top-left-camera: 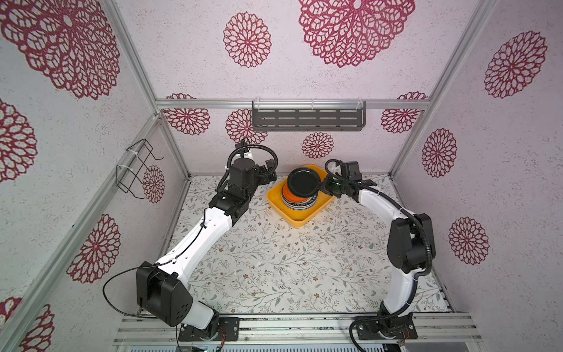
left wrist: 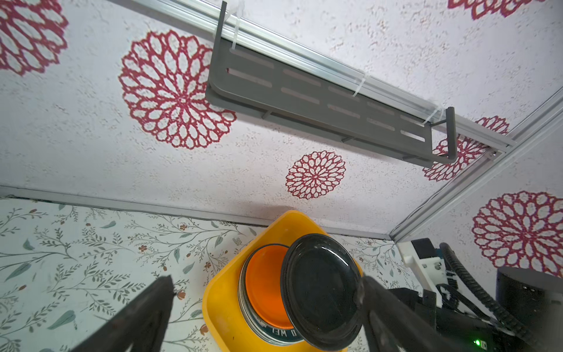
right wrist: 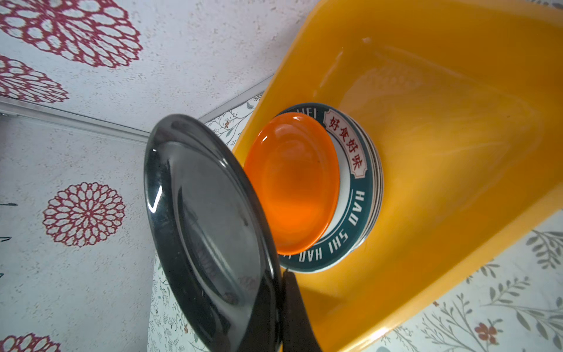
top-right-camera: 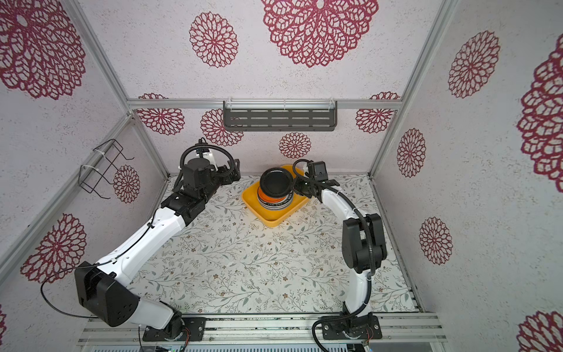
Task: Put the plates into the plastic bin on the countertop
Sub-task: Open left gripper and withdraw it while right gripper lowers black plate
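1. Nearest, two arms rise from the aluminium rail: the left arm and the right arm. Each carries one tool.
2. Between them spreads the leafy-print counter.
3. One yellow-orange plastic bin sits cornerwise on the far middle of the counter, near the back wall.
4. One stack of plates stands in the bin. One plain orange plate lies on top, and under it is one white plate with a teal lettered rim. Below that only thin rim edges show, packed too tightly to count.
5. One black plate hangs tilted over the stack, shifted toward its far right side. In both top views it hides much of the orange plate and part of the bin's far corner. Whether its low edge touches the stack cannot be told.
6. The right tool pinches the black plate's rim, one finger on each face. In both top views it meets the plate at its right edge, above the bin's right rim.
7. The left tool is spread wide with nothing between its fingers. It is just left of the bin's far left side, apart from it and aimed at the plates. In both top views its fingers blur into the dark wrist.
8. Farthest, one grey slotted shelf hangs on the back wall, and one black wire rack hangs on the left wall.
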`<state>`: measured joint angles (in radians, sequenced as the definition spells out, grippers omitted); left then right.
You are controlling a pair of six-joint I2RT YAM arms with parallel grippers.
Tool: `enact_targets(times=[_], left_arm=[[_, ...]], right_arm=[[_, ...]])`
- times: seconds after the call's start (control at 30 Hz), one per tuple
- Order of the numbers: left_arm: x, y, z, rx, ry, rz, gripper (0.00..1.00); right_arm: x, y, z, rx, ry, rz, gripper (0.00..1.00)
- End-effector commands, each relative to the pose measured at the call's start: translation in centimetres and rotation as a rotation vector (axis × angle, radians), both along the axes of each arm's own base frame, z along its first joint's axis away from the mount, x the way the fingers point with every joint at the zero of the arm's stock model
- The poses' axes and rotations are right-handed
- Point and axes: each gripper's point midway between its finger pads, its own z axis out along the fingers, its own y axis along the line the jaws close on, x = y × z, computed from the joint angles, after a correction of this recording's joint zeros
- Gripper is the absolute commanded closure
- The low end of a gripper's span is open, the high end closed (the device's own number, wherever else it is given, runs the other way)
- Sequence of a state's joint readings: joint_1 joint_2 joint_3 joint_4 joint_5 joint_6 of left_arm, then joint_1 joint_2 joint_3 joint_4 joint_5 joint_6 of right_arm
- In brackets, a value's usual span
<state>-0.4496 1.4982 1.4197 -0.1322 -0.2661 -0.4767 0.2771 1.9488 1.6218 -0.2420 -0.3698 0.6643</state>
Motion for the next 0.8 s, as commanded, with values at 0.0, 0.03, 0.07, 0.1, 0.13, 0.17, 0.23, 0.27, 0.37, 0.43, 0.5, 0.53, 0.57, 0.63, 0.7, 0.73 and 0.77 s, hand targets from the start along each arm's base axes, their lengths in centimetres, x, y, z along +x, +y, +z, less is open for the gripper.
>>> enact_targets(times=[0.0,0.03,0.07,0.1,0.13,0.17,0.23,0.27,0.37,0.43,0.5,0.53,0.57,0.63,0.7,0.73,0.77], left_arm=[[0.4,1.2,1.5,0.011,-0.064,0.027,0.03],[0.6,1.4,1.6,0.009,-0.067,0.031,0.03],[0.8,1.6,1.6,0.008,-0.070,0.031,0.03],[1.0,1.7,1.5,0.009,-0.070,0.030,0.03],[1.1,1.7,1.6,0.012,-0.073,0.032,0.03],[1.3,1.9,1.6,0.016,-0.075,0.036,0.03],[1.7,2.1,1.5,0.020,-0.082,0.045,0.03],[1.9,2.3,1.5,0.019,-0.086,0.051,0.03],[2.5,2.6,1.5,0.012,-0.098,0.052,0.03],[3.0,2.9,1.3,0.013,-0.096,0.056,0.03],[3.6,3.4,1.1,0.014,-0.092,0.060,0.03],[3.8,3.6,1.0,0.012,-0.087,0.065,0.03],[4.1,4.0,0.8,0.010,-0.078,0.073,0.03],[4.7,4.6,0.6,0.005,-0.067,0.077,0.03],[5.0,4.9,0.6,0.002,-0.068,0.077,0.03],[5.2,5.1,0.5,0.002,-0.068,0.076,0.03],[5.3,5.3,0.4,0.003,-0.068,0.077,0.03]], right_arm=[[1.3,-0.3,1.3,0.000,-0.030,0.001,1.00],[1.6,-0.2,1.1,-0.005,-0.021,0.001,1.00],[1.8,-0.2,0.7,-0.012,-0.014,-0.001,1.00],[2.0,-0.2,0.5,-0.013,-0.007,-0.002,1.00],[2.2,-0.1,0.2,-0.016,0.002,-0.002,1.00],[2.4,0.0,0.0,-0.014,0.009,0.001,1.00],[2.8,0.1,-0.4,-0.013,0.020,-0.002,1.00],[3.1,0.2,-0.5,-0.007,0.021,-0.007,1.00],[4.0,0.4,-1.0,0.012,0.027,-0.035,1.00],[4.5,0.7,-1.4,0.018,0.036,-0.038,1.00],[4.7,1.1,-1.9,0.009,0.051,-0.033,1.00],[4.8,1.4,-2.1,0.005,0.057,-0.031,1.00],[4.9,1.5,-2.3,0.001,0.066,-0.033,1.00],[5.2,1.7,-2.7,-0.015,0.075,-0.039,1.00],[5.3,1.8,-3.1,-0.026,0.085,-0.041,1.00],[5.3,1.9,-3.2,-0.027,0.091,-0.041,1.00],[5.3,2.0,-3.3,-0.026,0.093,-0.042,1.00]])
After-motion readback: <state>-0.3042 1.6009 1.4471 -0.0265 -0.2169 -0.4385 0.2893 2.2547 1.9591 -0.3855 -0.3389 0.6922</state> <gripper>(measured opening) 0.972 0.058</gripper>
